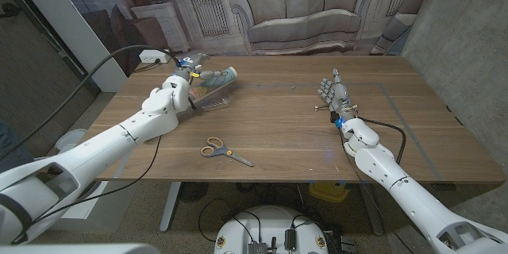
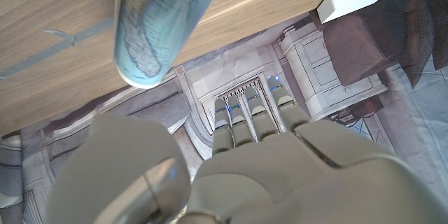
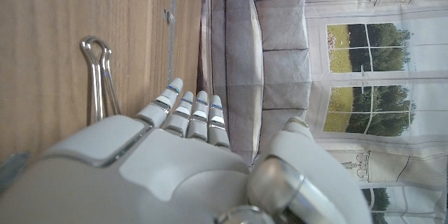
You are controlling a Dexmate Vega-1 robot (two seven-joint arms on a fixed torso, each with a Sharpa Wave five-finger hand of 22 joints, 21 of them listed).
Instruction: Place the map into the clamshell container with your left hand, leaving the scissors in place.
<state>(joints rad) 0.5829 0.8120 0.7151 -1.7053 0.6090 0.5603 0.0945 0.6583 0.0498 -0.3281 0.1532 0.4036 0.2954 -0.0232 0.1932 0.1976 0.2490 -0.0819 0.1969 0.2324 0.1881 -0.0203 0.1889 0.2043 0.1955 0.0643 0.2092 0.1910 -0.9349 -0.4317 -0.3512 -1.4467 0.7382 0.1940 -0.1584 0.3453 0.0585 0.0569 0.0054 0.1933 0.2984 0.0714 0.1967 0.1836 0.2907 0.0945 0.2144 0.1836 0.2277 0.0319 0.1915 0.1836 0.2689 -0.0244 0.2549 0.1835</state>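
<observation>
left hand (image 1: pixel 176 93) hovering by clamshell container (image 1: pixel 213 97), fingers straight, gripping nothing, rolled map (image 1: pixel 216 79) lying inside it, right hand (image 1: pixel 333 95) standing unclenched, empty, scissors (image 1: pixel 224 152) lying apart

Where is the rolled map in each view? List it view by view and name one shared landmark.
Head view: map at the far left of the wooden table, just beyond the left hand.
Left wrist view: map, round end toward the camera, against the table.
Right wrist view: table and sofa backdrop.
Shared landmark: the wooden table.
</observation>
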